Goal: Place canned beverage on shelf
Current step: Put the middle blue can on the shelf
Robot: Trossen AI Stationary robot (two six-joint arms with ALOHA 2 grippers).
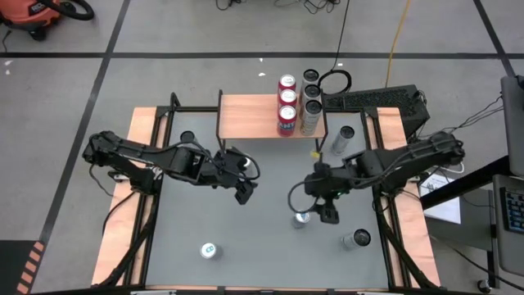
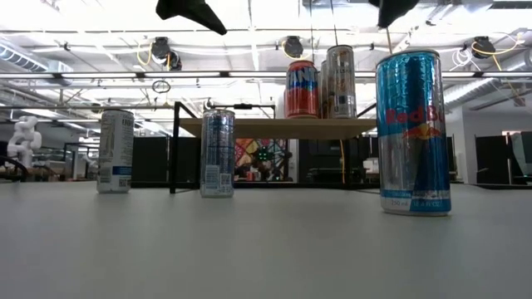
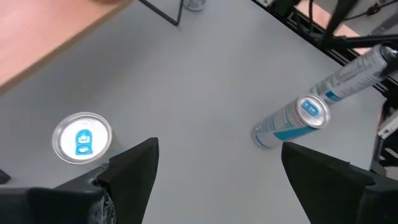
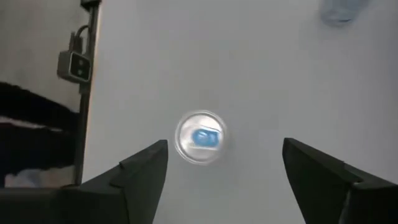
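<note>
While several cans already stand on the small light-wood shelf on thin black legs (image 1: pixel 250 116), more wait on the grey table (image 1: pixel 262 254).

At the shelf's right end stand a row of red cans (image 1: pixel 286 103) and a row of darker cans (image 1: pixel 311 102); six slim silver cans remain on the table, so the job looks partly done. The right gripper (image 1: pixel 327 215), jaws spread and empty, hangs above and just beside the nearest silver-and-blue can (image 1: pixel 302 219), which stands upright and apart from its fingers. The left gripper (image 1: pixel 243 189) hovers open and empty near the table's middle.
</note>
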